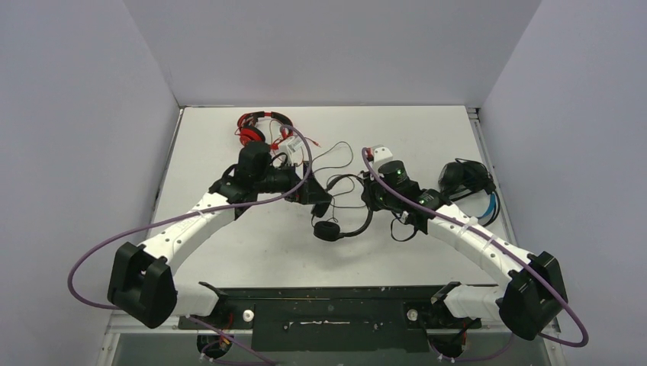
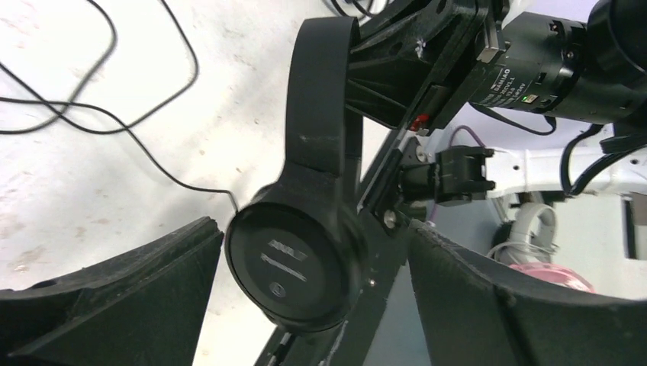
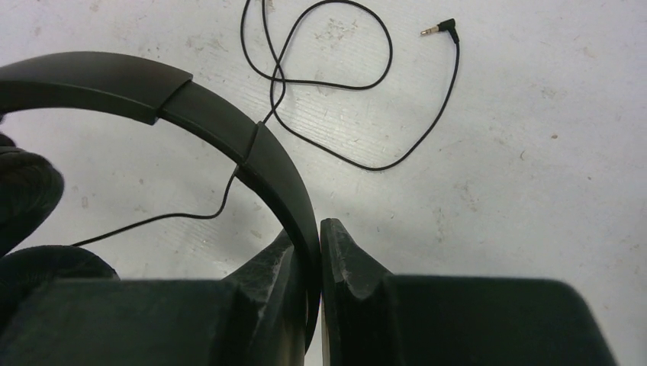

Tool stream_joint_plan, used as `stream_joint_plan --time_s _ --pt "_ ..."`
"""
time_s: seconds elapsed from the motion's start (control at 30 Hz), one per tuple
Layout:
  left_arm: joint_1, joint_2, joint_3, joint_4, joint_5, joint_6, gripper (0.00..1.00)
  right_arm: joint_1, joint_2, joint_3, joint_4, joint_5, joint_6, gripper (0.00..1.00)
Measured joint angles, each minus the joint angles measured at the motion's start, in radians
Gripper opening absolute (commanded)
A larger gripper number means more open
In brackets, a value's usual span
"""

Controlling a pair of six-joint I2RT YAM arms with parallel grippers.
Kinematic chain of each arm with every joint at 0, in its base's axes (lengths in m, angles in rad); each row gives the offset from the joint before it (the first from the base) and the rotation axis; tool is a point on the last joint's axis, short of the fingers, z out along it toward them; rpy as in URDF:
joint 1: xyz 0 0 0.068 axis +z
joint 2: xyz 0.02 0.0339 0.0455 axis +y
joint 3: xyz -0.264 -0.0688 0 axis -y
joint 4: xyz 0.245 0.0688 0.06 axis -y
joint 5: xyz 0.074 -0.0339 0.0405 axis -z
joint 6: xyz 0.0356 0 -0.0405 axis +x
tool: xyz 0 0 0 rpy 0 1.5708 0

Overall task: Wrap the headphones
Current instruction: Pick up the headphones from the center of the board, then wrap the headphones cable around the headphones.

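Note:
The all-black headphones [image 1: 329,229] hang above mid-table, their thin cable [image 1: 336,163] looping away behind them. My right gripper [image 1: 372,200] is shut on their headband [image 3: 229,126], pinched between the fingertips [image 3: 314,255]. My left gripper [image 1: 321,208] is open, with one black ear cup [image 2: 294,263] between its spread fingers [image 2: 122,297], seemingly untouched. The cable's plug [image 3: 446,28] lies loose on the table. The red headphones [image 1: 258,124] with a red cord lie at the back left. The black headphones with the blue headband [image 1: 468,181] lie at the right.
A small white and grey box-like part of my left arm shows beside the red headphones. The white table [image 1: 427,137] is walled at the back and both sides. The black base rail [image 1: 328,305] spans the near edge.

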Motion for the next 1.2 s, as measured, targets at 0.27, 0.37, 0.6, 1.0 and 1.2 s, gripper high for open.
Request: stream_joint_plan --time_s 0.27,0.37,0.6,1.0,1.2 --pt "0.011 -0.202 0.006 -0.053 -0.204 0.064 0.97 -0.003 0.000 0.099 -0.140 0.054 0.030 0.00" --pt "0.014 -0.322 -0.014 -0.043 -0.316 0.088 0.97 -0.011 0.000 0.168 -0.199 0.073 0.061 0.00" --pt "0.015 -0.545 -0.181 0.029 -0.487 0.078 0.97 -0.057 0.009 0.367 -0.369 0.147 0.162 0.00" --pt "0.015 -0.547 -0.320 0.153 -0.588 0.008 0.97 -0.143 0.001 0.547 -0.546 0.210 0.338 0.00" --pt "-0.032 -0.513 -0.426 0.336 -0.608 0.005 0.94 -0.148 0.009 0.708 -0.649 0.246 0.433 0.00"
